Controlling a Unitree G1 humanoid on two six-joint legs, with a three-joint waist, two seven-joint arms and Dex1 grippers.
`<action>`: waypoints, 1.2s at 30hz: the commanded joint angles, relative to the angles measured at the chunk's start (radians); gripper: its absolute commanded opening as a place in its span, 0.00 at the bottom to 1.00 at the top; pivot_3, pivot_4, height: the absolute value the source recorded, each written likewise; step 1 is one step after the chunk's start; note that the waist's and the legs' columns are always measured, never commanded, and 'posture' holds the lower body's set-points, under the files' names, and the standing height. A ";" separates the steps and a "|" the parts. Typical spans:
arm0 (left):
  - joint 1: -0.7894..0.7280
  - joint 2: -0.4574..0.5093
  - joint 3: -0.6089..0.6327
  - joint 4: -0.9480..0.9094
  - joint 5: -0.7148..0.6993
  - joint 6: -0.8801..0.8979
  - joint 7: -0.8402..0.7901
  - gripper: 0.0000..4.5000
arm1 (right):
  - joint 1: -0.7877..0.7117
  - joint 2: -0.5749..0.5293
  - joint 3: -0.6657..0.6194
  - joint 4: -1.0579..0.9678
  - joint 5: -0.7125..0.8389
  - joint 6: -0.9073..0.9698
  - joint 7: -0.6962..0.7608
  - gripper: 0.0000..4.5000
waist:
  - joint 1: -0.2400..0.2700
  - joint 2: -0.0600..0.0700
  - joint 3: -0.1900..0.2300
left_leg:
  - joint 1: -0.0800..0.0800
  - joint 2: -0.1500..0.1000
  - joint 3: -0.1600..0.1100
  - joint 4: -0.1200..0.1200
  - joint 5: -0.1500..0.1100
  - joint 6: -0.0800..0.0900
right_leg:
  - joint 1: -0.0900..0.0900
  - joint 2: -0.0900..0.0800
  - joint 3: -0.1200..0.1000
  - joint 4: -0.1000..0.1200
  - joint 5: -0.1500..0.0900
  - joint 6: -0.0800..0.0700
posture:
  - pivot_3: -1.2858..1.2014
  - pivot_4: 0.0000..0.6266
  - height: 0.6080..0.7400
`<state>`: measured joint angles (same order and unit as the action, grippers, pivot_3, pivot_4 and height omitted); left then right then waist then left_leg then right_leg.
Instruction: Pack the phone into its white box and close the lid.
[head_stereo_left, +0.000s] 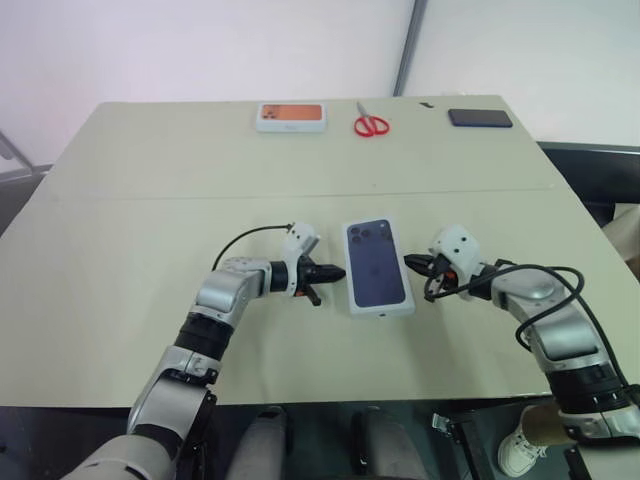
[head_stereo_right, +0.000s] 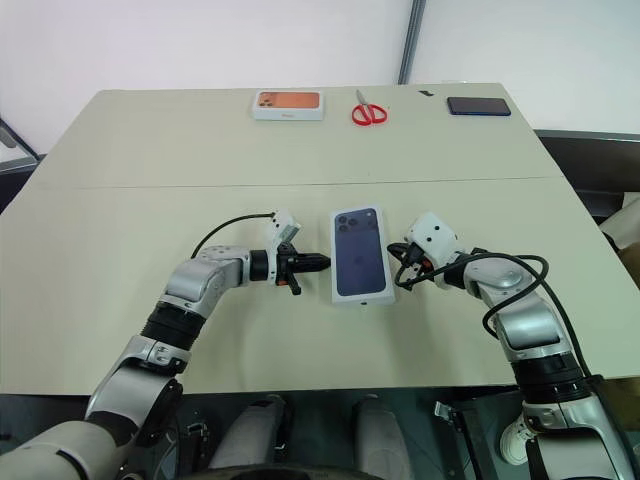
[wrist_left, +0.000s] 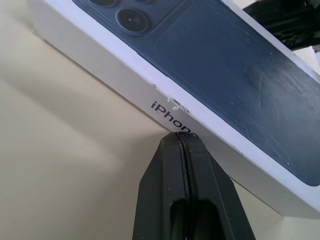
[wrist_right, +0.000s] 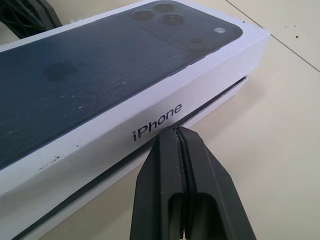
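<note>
The lid (head_stereo_left: 378, 265), white-sided with a dark blue phone printed on top, lies on the white box in the middle of the table. A thin dark gap runs between the lid and the box's base (wrist_right: 90, 191). The phone is hidden. My left gripper (head_stereo_left: 335, 271) is shut, its tip against the lid's left side at the printed lettering (wrist_left: 172, 112). Shut as well, my right gripper (head_stereo_left: 412, 262) has its tip at the lid's right side, just under the lettering (wrist_right: 157, 121). Neither gripper holds anything.
Along the far edge of the beige table (head_stereo_left: 150, 230) lie a white box with an orange picture (head_stereo_left: 291, 116), red-handled scissors (head_stereo_left: 371, 124) and a small black phone (head_stereo_left: 480, 118). A seam crosses the tabletop behind the box.
</note>
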<state>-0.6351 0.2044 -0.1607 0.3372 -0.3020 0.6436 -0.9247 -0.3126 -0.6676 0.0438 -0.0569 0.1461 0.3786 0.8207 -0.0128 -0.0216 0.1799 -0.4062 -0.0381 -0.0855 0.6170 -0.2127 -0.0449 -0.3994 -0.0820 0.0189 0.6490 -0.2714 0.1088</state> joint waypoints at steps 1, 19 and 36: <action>-0.015 -0.017 0.014 -0.049 -0.028 -0.021 -0.001 0.00 | 0.000 -0.001 -0.007 -0.036 0.010 -0.030 0.010 0.01 | 0.000 0.000 0.000 | 0.000 0.000 0.000 0.000 0.000 0.000 | 0.000 0.000 0.000 0.000 0.000 0.000 | 0.52 0.24 1.00; -0.002 -0.033 0.013 -0.035 -0.028 -0.015 0.000 0.00 | 0.016 -0.021 0.025 0.002 -0.048 -0.071 0.016 0.01 | 0.000 0.000 0.000 | 0.000 0.000 0.000 0.000 0.000 0.000 | 0.000 0.000 0.000 0.000 0.000 0.000 | 0.52 0.24 1.00; 0.000 -0.002 0.048 -0.035 -0.028 -0.038 0.017 0.00 | -0.050 -0.054 -0.009 0.094 -0.109 -0.085 -0.026 0.01 | 0.000 0.000 0.000 | 0.000 0.000 0.000 0.000 0.000 0.000 | 0.000 0.000 0.000 0.000 0.000 0.000 | 0.52 0.24 1.00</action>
<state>-0.6329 0.1966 -0.1375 0.3318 -0.3098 0.6189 -0.9089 -0.3363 -0.7059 0.0796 0.0316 0.0407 0.3146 0.8126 -0.0123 -0.0216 0.1799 -0.4062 -0.0382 -0.0854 0.6171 -0.2126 -0.0449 -0.3994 -0.0820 0.0189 0.6490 -0.2714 0.1088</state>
